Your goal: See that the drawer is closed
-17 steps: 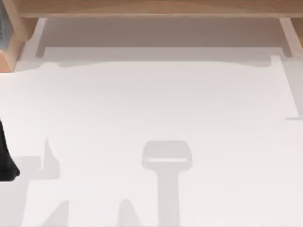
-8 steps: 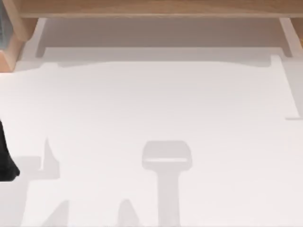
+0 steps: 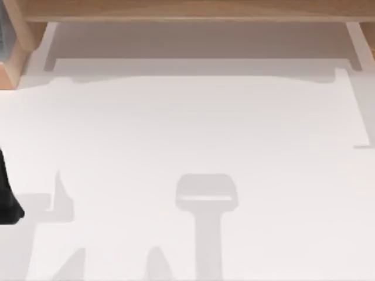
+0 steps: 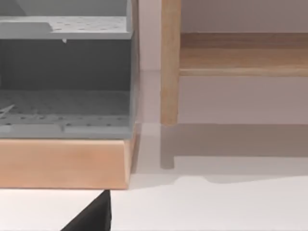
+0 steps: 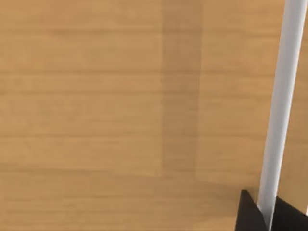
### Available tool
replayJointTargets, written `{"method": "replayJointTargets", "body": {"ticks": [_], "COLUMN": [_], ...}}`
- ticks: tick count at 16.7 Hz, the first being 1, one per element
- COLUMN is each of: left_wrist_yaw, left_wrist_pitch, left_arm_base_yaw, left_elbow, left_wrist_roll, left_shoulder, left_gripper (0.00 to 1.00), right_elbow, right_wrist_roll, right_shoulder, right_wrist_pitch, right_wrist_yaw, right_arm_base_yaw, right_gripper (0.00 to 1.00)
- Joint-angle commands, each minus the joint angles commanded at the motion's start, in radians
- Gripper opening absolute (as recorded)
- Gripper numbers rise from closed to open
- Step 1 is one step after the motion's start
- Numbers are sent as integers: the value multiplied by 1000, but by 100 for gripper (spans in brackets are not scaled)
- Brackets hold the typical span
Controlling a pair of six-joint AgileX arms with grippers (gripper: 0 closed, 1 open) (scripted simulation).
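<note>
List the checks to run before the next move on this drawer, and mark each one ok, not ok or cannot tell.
1. Grasp: the right gripper is shut on the white handle bar, one jaw on either side of it. Ok.
2. Handle bar straight and unbent where it shows. Ok.
3. Drawer front flush with its frame: the right wrist view is too close to show an edge. Cannot tell.
4. Left arm out of the way, parked at the table's left edge. Ok.
5. Grey rack apart from the left arm. Ok.
</note>
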Motion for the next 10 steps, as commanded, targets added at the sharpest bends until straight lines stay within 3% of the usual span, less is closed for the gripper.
{"method": "replayJointTargets", "body": {"ticks": [10], "left_wrist_yaw": [0], "left_wrist_pitch": [0], "left_arm_base_yaw": [0], "left_elbow": [0], "left_wrist_roll": [0], "left_shoulder": [0], "left_gripper": [100], "right_elbow": [35], "right_wrist_roll": [0], "right_shoulder": [14], "right_wrist_pitch": [-23], "right_wrist_yaw": [21], "right_arm_base_yaw": [14], "right_gripper": [0]}}
